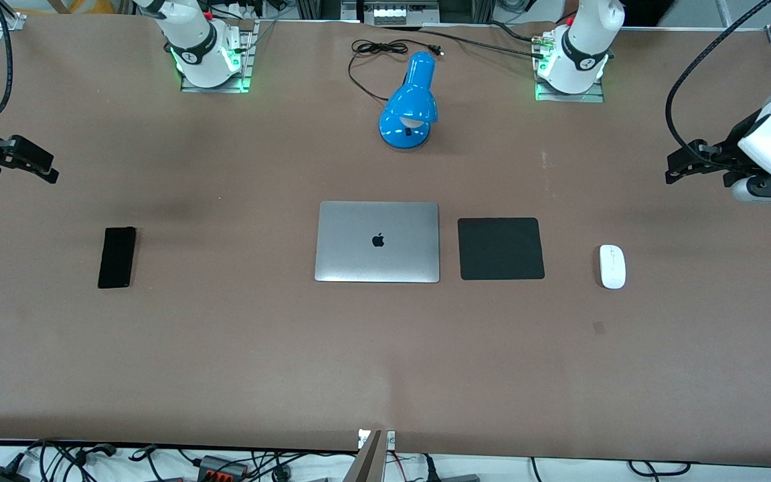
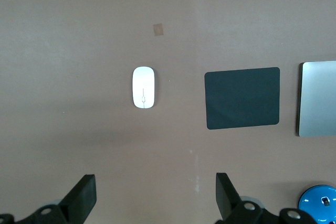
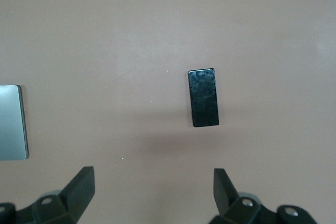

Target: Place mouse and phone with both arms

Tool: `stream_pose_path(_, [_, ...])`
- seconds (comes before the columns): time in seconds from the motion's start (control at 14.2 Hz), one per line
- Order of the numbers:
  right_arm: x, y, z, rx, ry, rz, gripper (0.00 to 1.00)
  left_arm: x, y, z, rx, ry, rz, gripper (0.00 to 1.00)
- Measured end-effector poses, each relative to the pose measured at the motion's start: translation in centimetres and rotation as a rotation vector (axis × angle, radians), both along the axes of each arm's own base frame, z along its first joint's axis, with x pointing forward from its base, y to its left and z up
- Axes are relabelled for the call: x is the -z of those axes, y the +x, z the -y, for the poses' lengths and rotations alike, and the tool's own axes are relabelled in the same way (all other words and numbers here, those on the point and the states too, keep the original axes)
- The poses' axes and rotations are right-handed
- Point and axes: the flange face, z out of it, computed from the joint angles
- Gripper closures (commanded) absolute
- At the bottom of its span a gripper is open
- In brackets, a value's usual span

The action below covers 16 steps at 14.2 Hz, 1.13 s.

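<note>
The brown table (image 1: 225, 348) carried everything, and the two white arms stood at its edge farthest from the front camera. The left arm (image 1: 583, 47) and the right arm (image 1: 191, 40) both reached out to their own ends of the table and waited there.

In the middle of the table lay a closed silver laptop (image 1: 377, 242). Just beside it, toward the left arm's end, lay a square black mouse pad (image 1: 500, 248), not touching it. A blue desk lamp (image 1: 409, 107) stood farther from the front camera than the laptop, and its black cord (image 1: 372, 57) lay loose on the table near it.

The left gripper (image 1: 676, 167) hung in the air over bare table at the left arm's end. Its fingers (image 2: 84, 195) stood wide apart and held nothing. The right gripper (image 1: 47, 167) hung over bare table at the right arm's end, its fingers (image 3: 84, 187) also wide apart and empty.

The phone (image 1: 117, 258) lay flat on the table toward the right arm's end, well apart from the laptop. The mouse (image 1: 612, 266) lay on the bare table near the mouse pad, toward the left arm's end, not on the pad.
</note>
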Motion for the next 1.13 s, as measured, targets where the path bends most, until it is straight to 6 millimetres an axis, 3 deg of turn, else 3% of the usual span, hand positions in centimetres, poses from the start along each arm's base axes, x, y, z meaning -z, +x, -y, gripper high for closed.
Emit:
stream_pose_path(0.49, [0.0, 0.0, 0.0, 0.0, 0.0, 0.0, 0.0, -0.1, 0.0, -0.1, -0.003, 0.0, -0.004, 0.0])
stream_pose_path(0.78, [0.3, 0.1, 0.0, 0.0, 0.0, -0.006, 0.0, 0.3, -0.7, -1.0, -0.017, 0.004, -0.12, 0.0])
stream_pose_path(0.92, [1.2, 0.4, 0.0, 0.0, 0.001, -0.022, 0.0, 1.8, -0.2, -1.3, -0.023, 0.007, -0.158, 0.0])
stream_pose_path(1.13, [5.2, 1.8, 0.1, 0.001, 0.002, -0.087, 0.0, 7.8, 2.0, -1.8, -0.031, 0.015, -0.263, 0.0])
